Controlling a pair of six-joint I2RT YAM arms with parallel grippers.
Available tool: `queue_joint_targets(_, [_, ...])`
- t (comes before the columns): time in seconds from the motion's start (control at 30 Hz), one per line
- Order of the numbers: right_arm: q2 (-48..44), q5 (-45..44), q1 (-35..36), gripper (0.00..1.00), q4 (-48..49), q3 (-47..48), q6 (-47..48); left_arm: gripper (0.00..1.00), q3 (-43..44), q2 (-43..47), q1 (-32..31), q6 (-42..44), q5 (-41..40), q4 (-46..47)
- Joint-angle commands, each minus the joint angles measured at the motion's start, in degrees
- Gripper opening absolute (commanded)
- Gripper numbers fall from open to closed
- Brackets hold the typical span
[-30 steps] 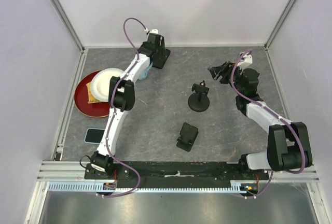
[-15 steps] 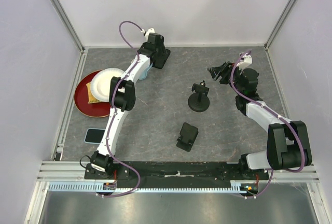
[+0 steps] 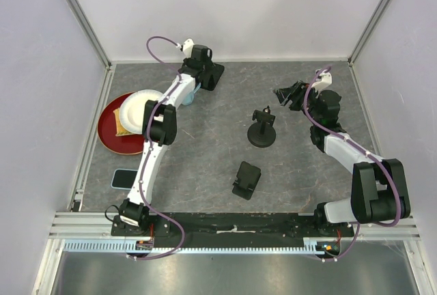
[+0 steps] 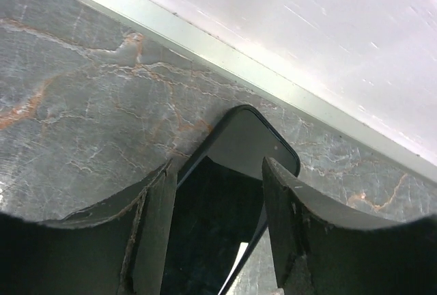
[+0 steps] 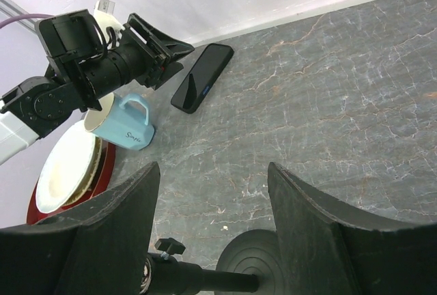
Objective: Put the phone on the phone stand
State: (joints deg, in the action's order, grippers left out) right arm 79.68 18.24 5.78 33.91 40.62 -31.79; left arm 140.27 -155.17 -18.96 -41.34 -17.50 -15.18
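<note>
Left gripper (image 4: 218, 166) narrowed, jaws still apart astride flat phone (image 4: 242, 138); long axis runs diagonally toward back wall (image 4: 307, 22). Right gripper (image 5: 213, 169) open, unmoved.

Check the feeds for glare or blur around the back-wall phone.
Left wrist: wall blown out, small white glint low on the phone, its edge sharp between the fingers of the left tool. Right wrist: crisp, no glare. Top external: evenly lit, left arm covers part of it.
</note>
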Motion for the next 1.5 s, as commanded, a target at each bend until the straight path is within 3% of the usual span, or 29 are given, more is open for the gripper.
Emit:
queue_joint_targets(0.0, [0.74,1.1,-0.33,0.72,3.97,0.16,-0.73,0.58,0.18,-1.26,0.85,-6.29,-2.55,3.5])
queue_joint_targets(0.33, [0.92,1.45,-0.33,0.72,3.97,0.25,-1.08,0.54,-0.43,-2.77,1.56,-19.21,3.17,1.82])
queue_joint_targets(0.77, [1.0,1.54,-0.42,0.72,3.97,0.25,-1.26,0.5,-0.7,-3.91,0.24,-22.03,12.3,3.84])
queue_joint_targets(1.13, [0.83,1.27,-0.95,0.72,3.62,0.16,-0.91,0.5,-2.89,-1.19,-2.31,-12.28,16.26,5.16])
queue_joint_targets(1.3, [0.83,1.27,-1.12,0.72,3.62,0.16,-0.99,0.5,-3.95,1.27,-3.53,-3.58,16.35,4.28])
queue_joint_targets(1.4, [0.83,1.36,-1.12,0.72,3.53,0.16,-0.99,0.57,-4.82,3.21,-4.15,1.95,17.23,3.4])
queue_joint_targets(1.47, [1.0,1.36,-1.12,0.73,3.53,0.16,-0.99,0.69,-6.14,4.78,-4.42,5.74,19.95,2.61])
